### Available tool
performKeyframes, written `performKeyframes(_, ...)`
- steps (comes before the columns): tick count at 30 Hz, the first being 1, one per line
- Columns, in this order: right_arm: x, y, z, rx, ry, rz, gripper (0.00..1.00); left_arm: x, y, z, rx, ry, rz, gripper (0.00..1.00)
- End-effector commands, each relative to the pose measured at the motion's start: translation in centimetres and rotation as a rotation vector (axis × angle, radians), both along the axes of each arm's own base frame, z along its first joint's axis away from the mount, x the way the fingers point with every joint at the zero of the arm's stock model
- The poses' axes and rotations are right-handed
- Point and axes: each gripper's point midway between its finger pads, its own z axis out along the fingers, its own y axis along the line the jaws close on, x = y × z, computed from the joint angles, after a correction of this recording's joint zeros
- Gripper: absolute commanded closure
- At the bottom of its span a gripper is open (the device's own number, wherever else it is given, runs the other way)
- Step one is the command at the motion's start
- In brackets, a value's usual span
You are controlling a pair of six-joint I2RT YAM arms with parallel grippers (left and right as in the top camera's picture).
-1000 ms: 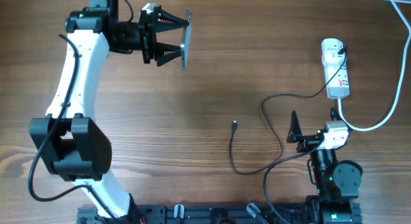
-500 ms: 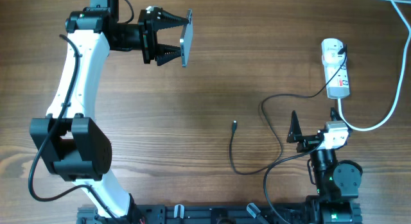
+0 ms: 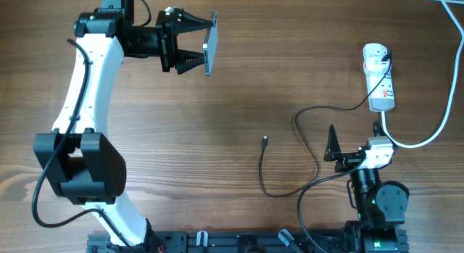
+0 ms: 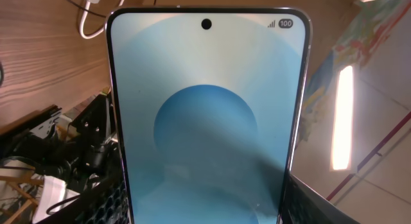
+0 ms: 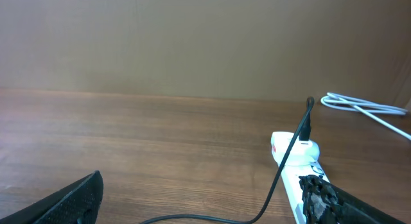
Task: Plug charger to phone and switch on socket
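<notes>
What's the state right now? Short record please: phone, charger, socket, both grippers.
phone: off the table, screen lit, facing the left wrist camera
left gripper: shut on the phone
charger: connector tip loose on the table, apart from the phone; cable runs to the socket
socket: flat on the table, right side; switch position cannot be told
right gripper: open, empty, low by its base
progress: charger not yet in the phone

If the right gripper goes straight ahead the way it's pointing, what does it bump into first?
That can't be told for sure. The charger cable and the socket are just ahead, but the gripper's height is unclear, so it might meet one of them, or pass over both and come to the upright panel behind the table.
</notes>
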Motion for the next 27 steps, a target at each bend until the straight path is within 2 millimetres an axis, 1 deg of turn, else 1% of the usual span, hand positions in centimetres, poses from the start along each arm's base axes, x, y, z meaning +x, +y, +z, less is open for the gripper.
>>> performKeyframes(1, -0.01, -0.1, 0.11, 0.007, -0.006, -0.008, 0.0, -0.9, 0.24, 2.51, -0.054, -0.042, -0.011, 0.33)
performKeyframes(15, -0.01, -0.1, 0.1, 0.007, -0.005, -0.008, 0.0, -0.9, 0.24, 2.51, -0.054, -0.033, -0.011, 0.32)
performKeyframes(22, -0.01, -0.1, 0.11, 0.007, -0.006, -0.008, 0.0, -0.9, 0.24, 2.51, -0.051, 0.162, -0.007, 0.34)
performKeyframes(24, -0.01, -0.1, 0.11, 0.007, -0.006, -0.008, 0.0, -0.9, 0.24, 2.52, -0.051, 0.195, -0.006, 0.32)
performKeyframes(27, -0.01, -0.1, 0.11, 0.007, -0.006, -0.008, 0.0, -0.9, 0.24, 2.52, -0.051, 0.198, -0.006, 0.33)
